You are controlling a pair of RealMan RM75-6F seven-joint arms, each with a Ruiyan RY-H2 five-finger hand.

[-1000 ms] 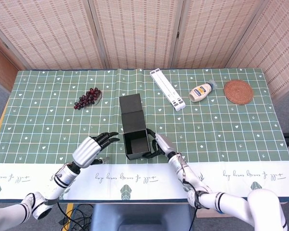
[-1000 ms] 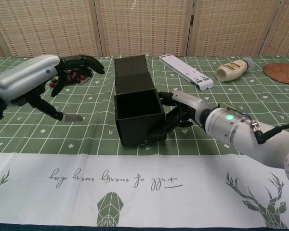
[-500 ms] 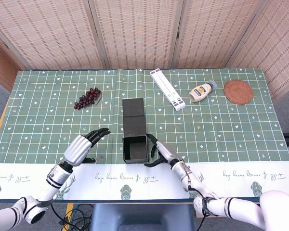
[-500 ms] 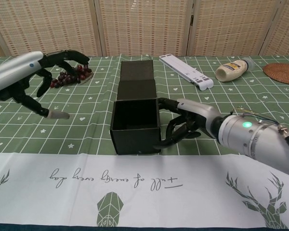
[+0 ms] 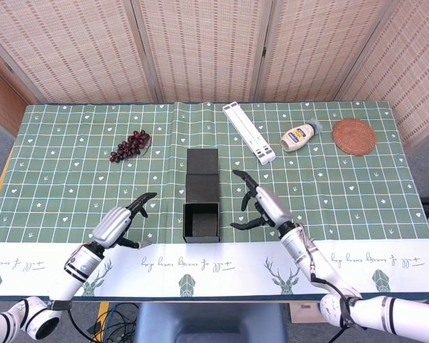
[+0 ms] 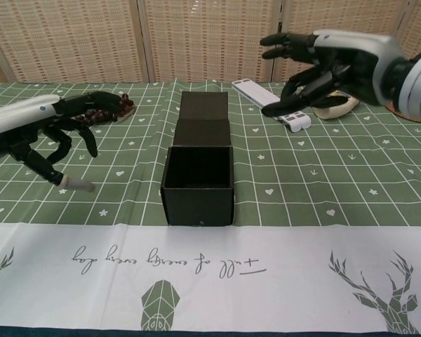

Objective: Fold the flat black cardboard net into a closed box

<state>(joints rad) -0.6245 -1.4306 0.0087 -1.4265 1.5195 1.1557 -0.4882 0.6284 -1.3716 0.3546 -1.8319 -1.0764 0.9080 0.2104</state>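
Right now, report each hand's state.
Left hand: open, holding nothing.
Right hand: open, holding nothing, clear of the black box.

I count one black box (image 5: 202,202) on the tabletop (image 5: 343,186), open at the top, between my two robot hands: one left robot hand (image 5: 116,225) and one right robot hand (image 5: 264,206). Beyond the left one lies one bunch of dark grapes (image 5: 130,145). Beyond the right one I see one white folding stand (image 5: 249,133), one squeeze bottle (image 5: 301,136) on its side, and one round woven coaster (image 5: 354,136).
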